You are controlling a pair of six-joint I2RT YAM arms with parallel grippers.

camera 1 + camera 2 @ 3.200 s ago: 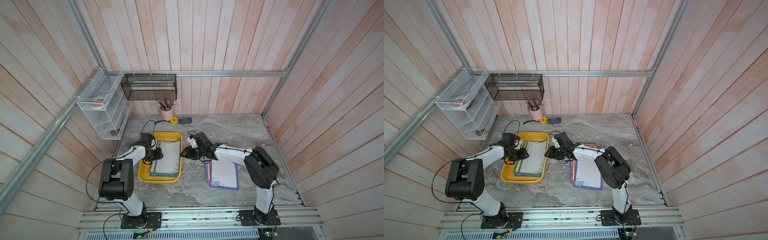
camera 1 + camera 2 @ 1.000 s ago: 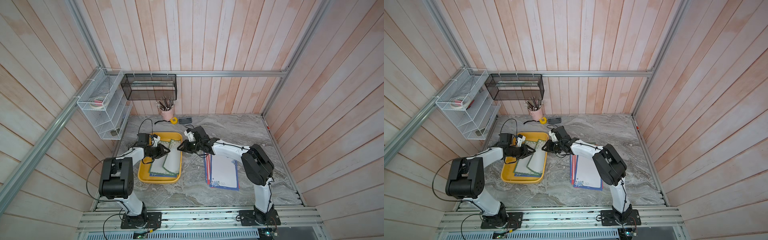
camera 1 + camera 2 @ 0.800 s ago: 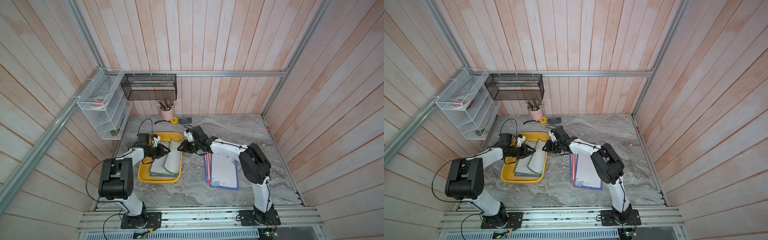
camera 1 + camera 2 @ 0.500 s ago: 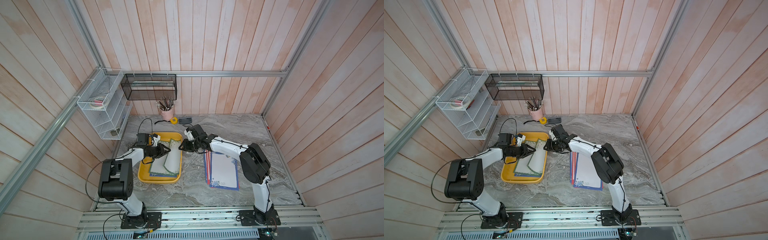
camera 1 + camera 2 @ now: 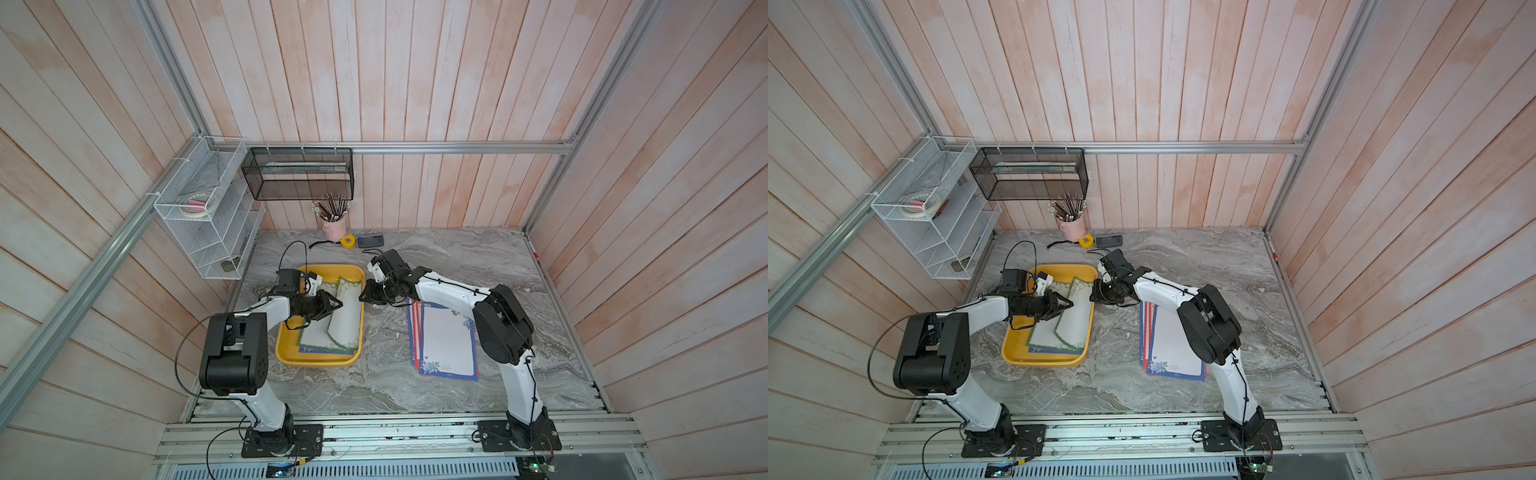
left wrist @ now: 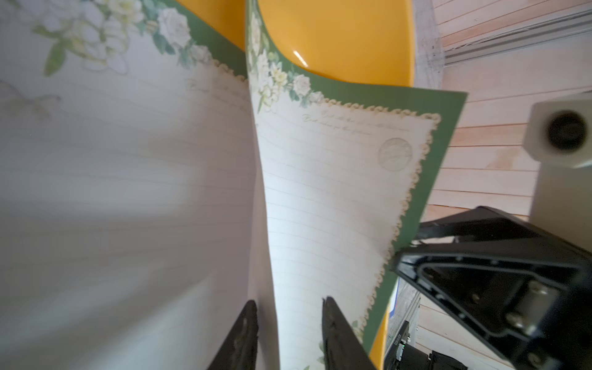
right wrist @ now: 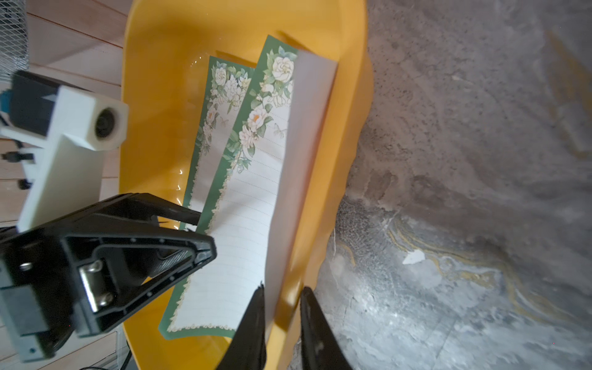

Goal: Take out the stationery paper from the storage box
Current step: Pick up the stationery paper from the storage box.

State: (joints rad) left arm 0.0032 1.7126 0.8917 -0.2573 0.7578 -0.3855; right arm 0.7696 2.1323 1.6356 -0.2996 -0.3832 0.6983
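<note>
In both top views the yellow storage box [image 5: 316,362] [image 5: 1038,360] sits left of centre on the marble table [image 5: 457,257]. Inside it a green-bordered sheet [image 5: 348,318] [image 5: 1079,321] of stationery paper is curled upward, its white back turned toward the box's right wall. A second green sheet [image 5: 313,338] lies flat beneath it (a blue edge peeks out at the lower end).

The left gripper [image 5: 337,304] reaches in from the left side of the frame. In the left wrist view its fingers [image 6: 245,336] stand apart with the curled sheet's edge running between them, not squeezed.

The right gripper [image 5: 366,297] [image 7: 282,294] is at the box's right wall. In the right wrist view its jaws are parted a little. They straddle the raised paper edge and the yellow rim, and yellow shows between the paper and the outer finger.

A pile of sheets [image 5: 446,345] [image 5: 1177,349] with blue and red borders lies flat on the table to the right of the box, outside it.
</note>
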